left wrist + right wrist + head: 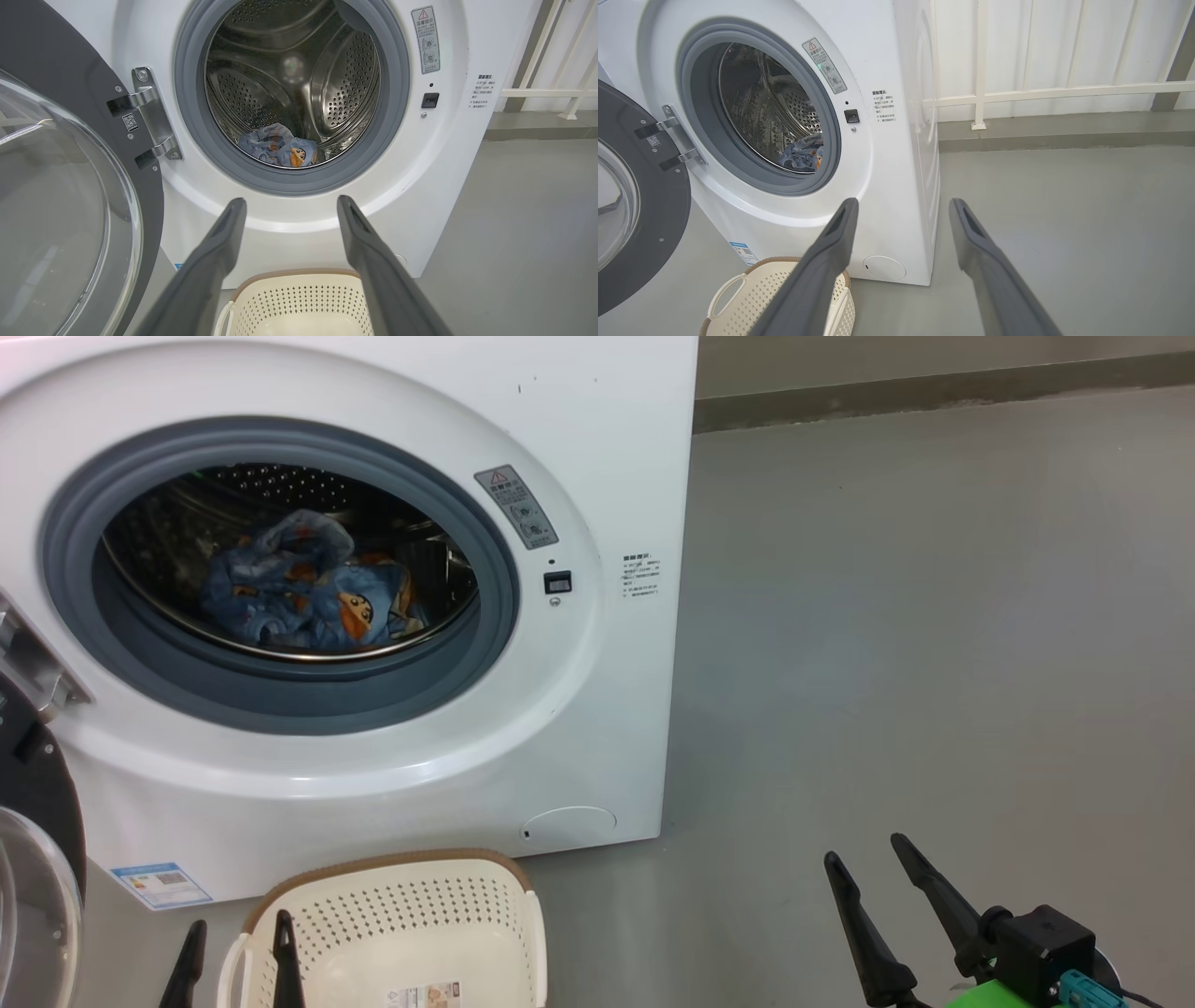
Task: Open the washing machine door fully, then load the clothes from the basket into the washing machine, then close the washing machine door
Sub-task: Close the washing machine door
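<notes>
Clothes (308,588) lie inside the washing machine (607,457); the washing machine door (60,200) hangs wide at 9 o'clock, likely heavy, rigid, slick: push its black ring (42,51) far from the hinge (149,116). Left gripper (289,205), right gripper (903,207): both spread, empty.

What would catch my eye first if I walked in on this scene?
The big white washing machine has its round door standing wide open at the left, and blue cartoon-print clothes lie inside its steel drum. On the grey floor before it sits a cream basket, apparently empty, with the left gripper and the right gripper hanging open nearby.
</notes>
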